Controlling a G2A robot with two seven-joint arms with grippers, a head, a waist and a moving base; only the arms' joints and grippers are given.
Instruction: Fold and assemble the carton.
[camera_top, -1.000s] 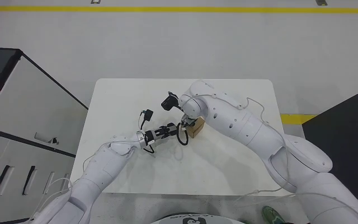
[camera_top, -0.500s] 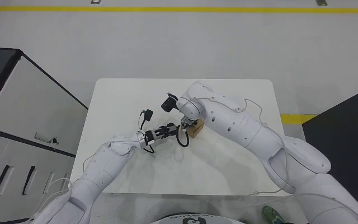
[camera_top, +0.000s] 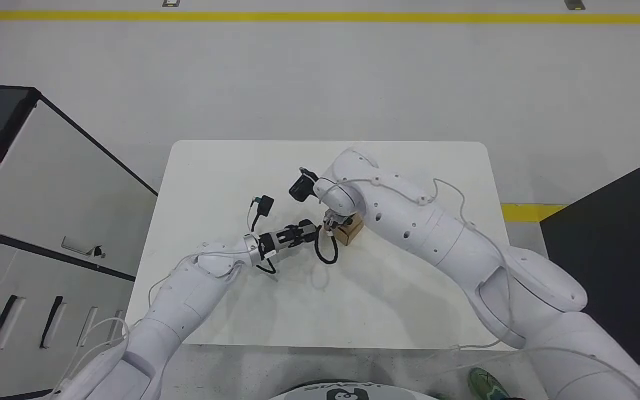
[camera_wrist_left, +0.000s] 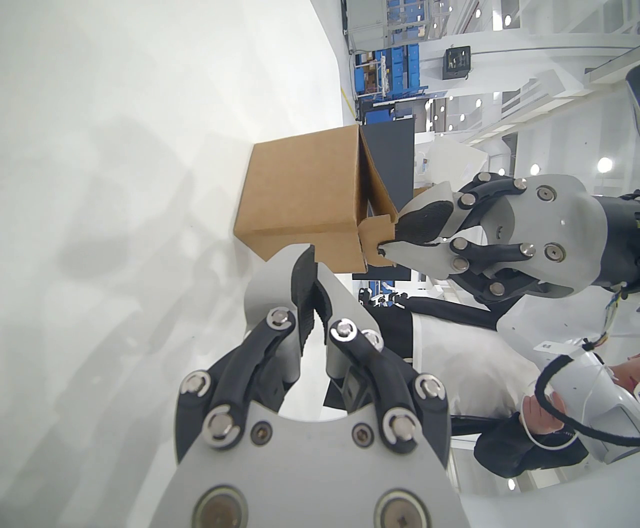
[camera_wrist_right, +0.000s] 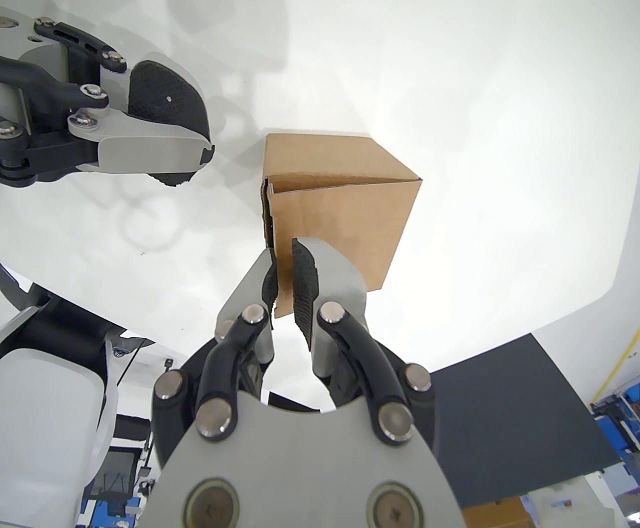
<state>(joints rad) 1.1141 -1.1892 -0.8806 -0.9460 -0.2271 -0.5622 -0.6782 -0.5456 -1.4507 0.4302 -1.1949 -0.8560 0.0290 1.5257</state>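
White table (camera_top: 420, 180) with a small brown carton (camera_top: 348, 233) near its middle, pinched by one gripper.

Big flat table first, under all the rest. Next, the carton: brown card, folded up into a box shape, sitting on the table top with one end not closed and a little flap (camera_wrist_left: 377, 240) sticking out there. Then the right gripper (camera_wrist_right: 284, 265) — squeezed tight on the edge of that flap, with the card held between its two black pads (camera_wrist_right: 304, 280). Last, the left gripper (camera_wrist_left: 312, 280) — low over the table, just beside the carton but with a bit of bare table in between. Fingers pressed close together with nothing held, or so it seems; hard to be sure about the tiny gap at the tips.
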